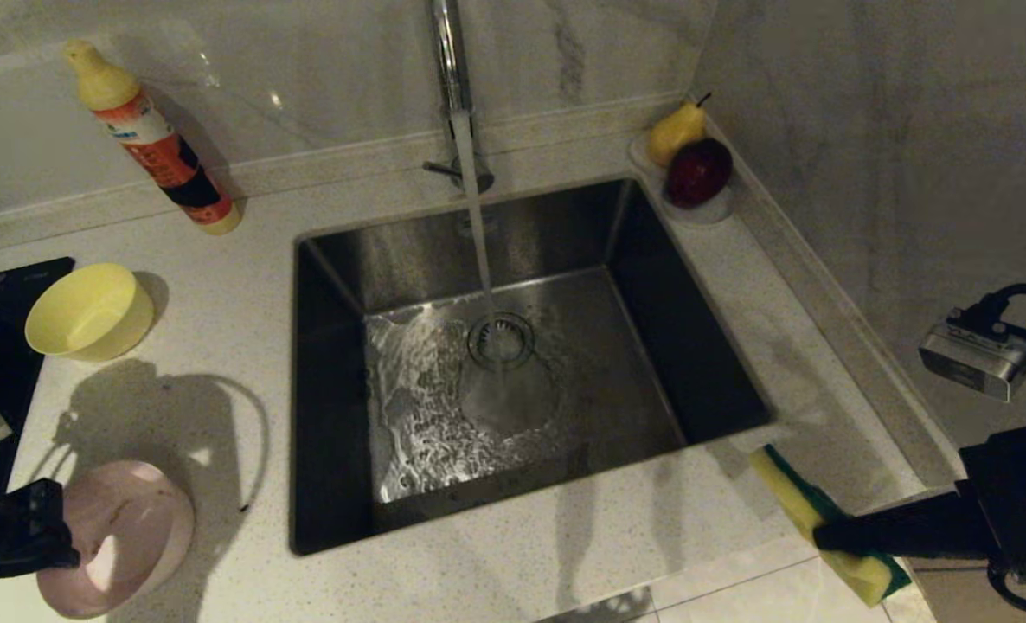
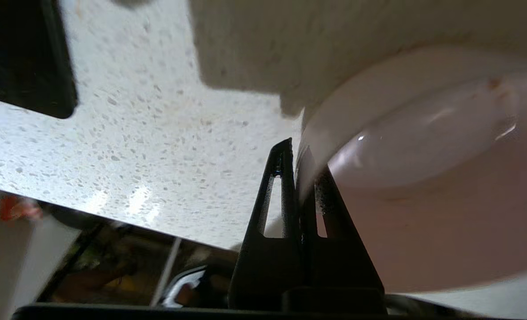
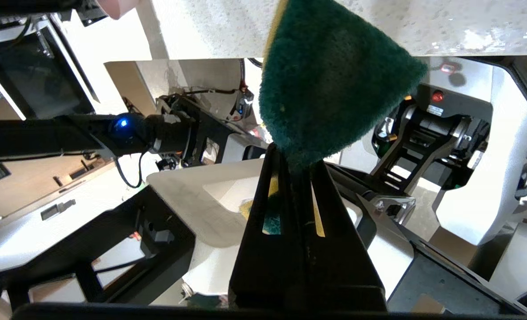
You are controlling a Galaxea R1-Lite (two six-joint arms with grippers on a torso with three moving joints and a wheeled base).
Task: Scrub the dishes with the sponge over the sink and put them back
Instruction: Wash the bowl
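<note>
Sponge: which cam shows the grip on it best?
Right wrist view: the right pincer is shut on the sponge, green face in the upper middle of the frame. Head view shows the sponge edge-on, fingertips hiding the contact. Left wrist view shows none of it.

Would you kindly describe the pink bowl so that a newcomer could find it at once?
Start at the steel sink with water running into it, then look across the speckled counter to its left. Two bowls sit there; the pink bowl is the nearer one, at the front edge. Unlike the yellow bowl behind it, the left tool grips its rim.
</note>
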